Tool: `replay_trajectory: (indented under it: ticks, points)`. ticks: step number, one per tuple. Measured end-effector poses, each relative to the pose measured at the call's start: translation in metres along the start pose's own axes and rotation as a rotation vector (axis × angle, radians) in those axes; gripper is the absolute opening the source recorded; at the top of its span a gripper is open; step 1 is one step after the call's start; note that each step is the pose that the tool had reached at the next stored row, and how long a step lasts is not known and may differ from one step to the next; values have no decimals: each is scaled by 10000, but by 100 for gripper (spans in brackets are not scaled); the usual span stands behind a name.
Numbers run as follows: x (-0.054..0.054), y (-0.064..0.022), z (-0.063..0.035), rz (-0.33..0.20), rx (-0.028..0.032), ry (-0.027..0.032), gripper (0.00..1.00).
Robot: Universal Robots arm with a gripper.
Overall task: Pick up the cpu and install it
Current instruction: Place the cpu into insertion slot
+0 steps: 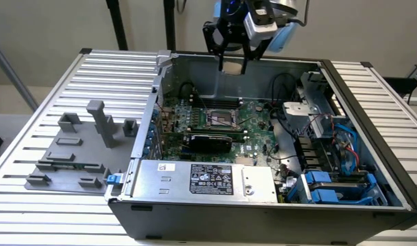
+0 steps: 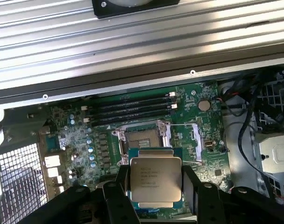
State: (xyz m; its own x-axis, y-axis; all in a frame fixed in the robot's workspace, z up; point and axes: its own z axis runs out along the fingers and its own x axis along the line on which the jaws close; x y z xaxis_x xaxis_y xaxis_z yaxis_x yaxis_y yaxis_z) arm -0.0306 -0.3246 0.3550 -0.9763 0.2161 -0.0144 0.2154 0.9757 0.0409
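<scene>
The cpu [image 2: 155, 179], a flat silvery square chip with printed text on top, sits between two black fingers [image 2: 119, 189] of my gripper [image 2: 155, 189], which is shut on its side edges. In the exterior view the gripper [image 1: 233, 65] hangs above the back wall of the open computer case [image 1: 372, 154], with the cpu [image 1: 232, 67] seen as a pale square at its tips. The open socket frame [image 2: 143, 136] on the green motherboard lies below and a little beyond the chip. That socket [image 1: 222, 120] is well below the gripper and nearer the case's middle.
A silver power supply with a black label [image 1: 210, 179] fills the case's near side. Blue drive bays [image 1: 331, 185] and cables lie on the exterior view's right. Memory slots [image 2: 132, 109] run beside the socket. A grey fixture plate [image 1: 71, 151] rests on the slatted table [image 1: 112, 69].
</scene>
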Motion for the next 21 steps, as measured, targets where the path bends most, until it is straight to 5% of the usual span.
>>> replay_trajectory:
  ticks: [21]
  points:
    - [1, -3, 69, 3812, 55, -156, 55]
